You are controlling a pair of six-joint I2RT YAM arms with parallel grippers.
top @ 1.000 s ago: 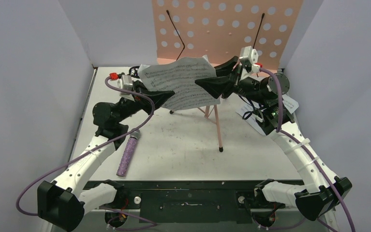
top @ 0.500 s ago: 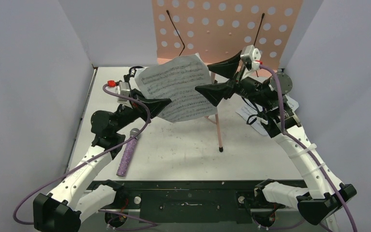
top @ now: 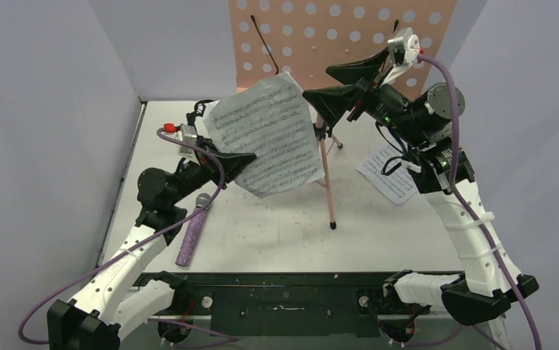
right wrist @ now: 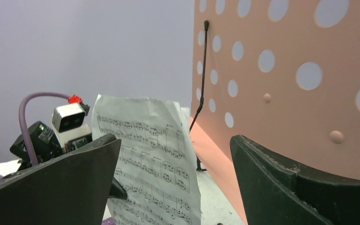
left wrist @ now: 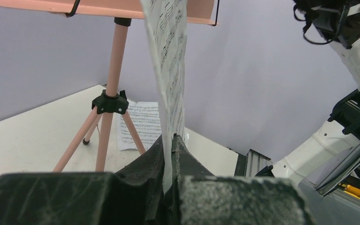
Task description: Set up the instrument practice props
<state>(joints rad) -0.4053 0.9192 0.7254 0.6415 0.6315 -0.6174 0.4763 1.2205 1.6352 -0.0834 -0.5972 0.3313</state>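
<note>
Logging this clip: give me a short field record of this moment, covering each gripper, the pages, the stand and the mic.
left gripper: shut on held page, pinched at its left edge, in front of the stand
right gripper: open, nothing between the fingers, raised near the stand's desk
music stand: pink, perforated, standing at the back of the table
second page: flat on the table, right side
microphone: lying on the table by the left arm
mic stand: not in view

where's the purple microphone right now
In the top view the purple microphone lies on the table, left side, just beside the left arm.
</note>
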